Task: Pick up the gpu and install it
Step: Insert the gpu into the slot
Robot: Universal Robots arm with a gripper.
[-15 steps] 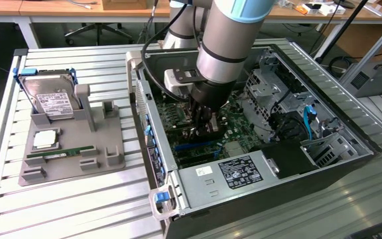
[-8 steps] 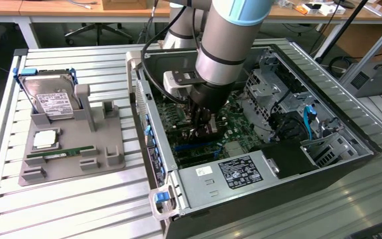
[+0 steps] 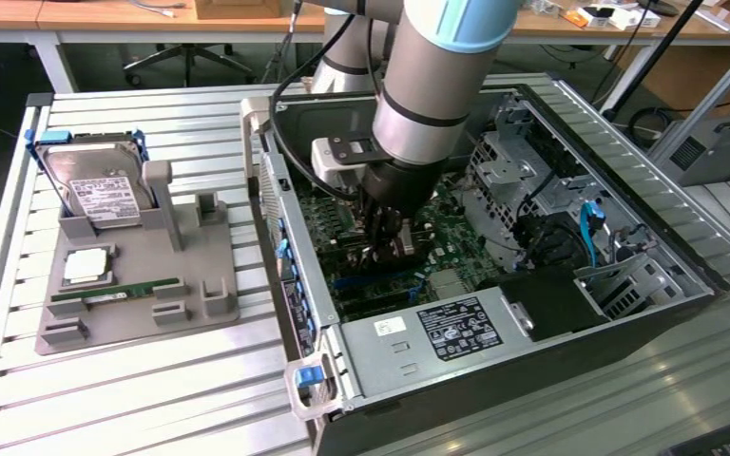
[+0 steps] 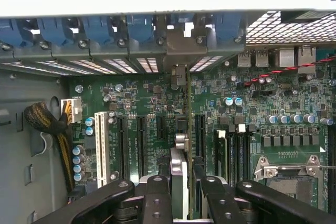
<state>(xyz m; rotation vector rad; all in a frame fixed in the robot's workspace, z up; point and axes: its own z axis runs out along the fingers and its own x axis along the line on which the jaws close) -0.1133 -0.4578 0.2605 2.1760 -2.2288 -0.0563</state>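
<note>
The gripper (image 4: 181, 190) is clamped on the gpu (image 4: 188, 129) — the card stands on edge over the green motherboard (image 4: 147, 103), its bracket end at the case's rear slots. In the exterior view the gripper (image 3: 387, 249) sits inside the open computer case (image 3: 619, 313); at nine o'clock — a grey holder (image 3: 194, 275) with the hard drive (image 3: 102, 195).

The arm (image 3: 435, 85) reaches steeply down into the open computer case (image 3: 669, 247), wrist roughly vertical. Its gripper (image 3: 384, 249) hangs low over the motherboard (image 4: 147, 103), black fingers (image 4: 157, 198) closed on the upright gpu (image 4: 185, 129), edge-on between them.
</note>
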